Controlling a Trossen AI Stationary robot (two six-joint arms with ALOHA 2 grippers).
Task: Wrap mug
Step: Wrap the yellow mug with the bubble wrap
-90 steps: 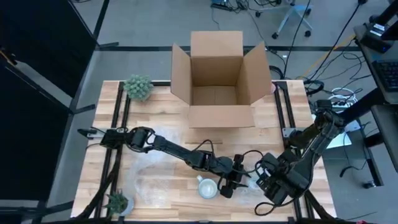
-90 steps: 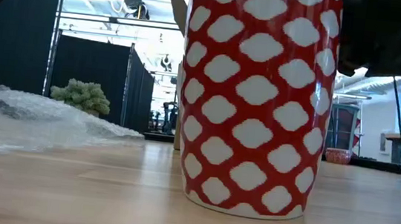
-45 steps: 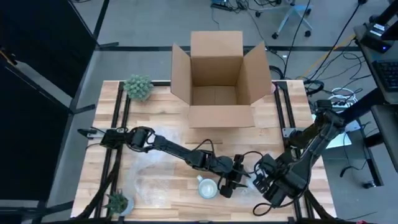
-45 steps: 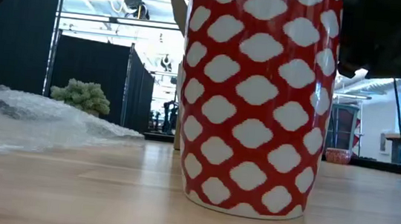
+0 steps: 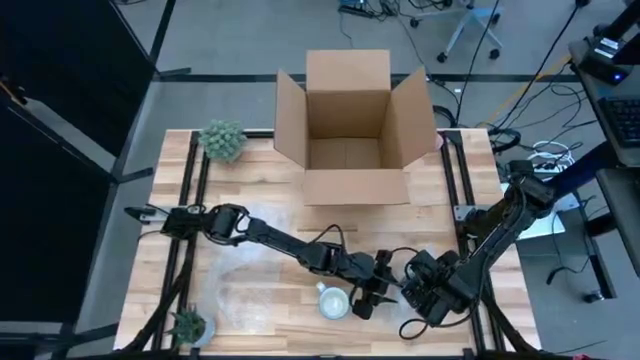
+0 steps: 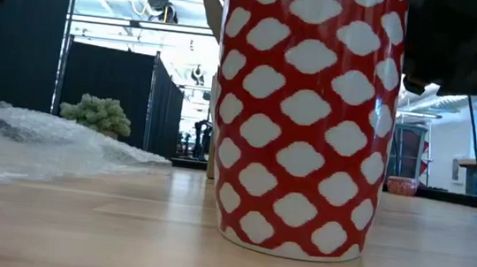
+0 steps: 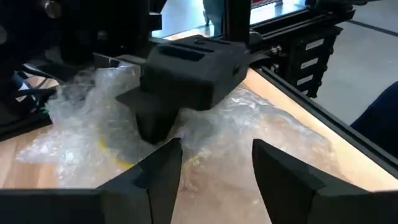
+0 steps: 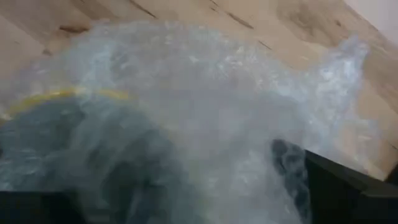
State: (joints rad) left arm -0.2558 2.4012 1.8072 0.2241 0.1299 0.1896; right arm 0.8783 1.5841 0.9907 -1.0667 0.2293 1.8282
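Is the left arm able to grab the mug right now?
Not right now. The left gripper is open beside the mug, but facing the bubble wrap instead. The right gripper is busy in the bubble wrap on its other side.

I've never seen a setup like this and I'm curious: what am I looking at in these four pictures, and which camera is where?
Two dark robot arms work at a wooden table. One picture looks straight down on it. It shows an open cardboard box at the far edge, small plants, and a mug near the front. The second camera sits at tabletop height, so the red-and-white mug fills its picture. The other two cameras ride on the arms' wrists. The left one shows the left claw open and empty. It faces the right claw, which is lowered into crumpled bubble wrap beside the mug. The right one sees mostly that wrap. Another sheet lies on the table's left.
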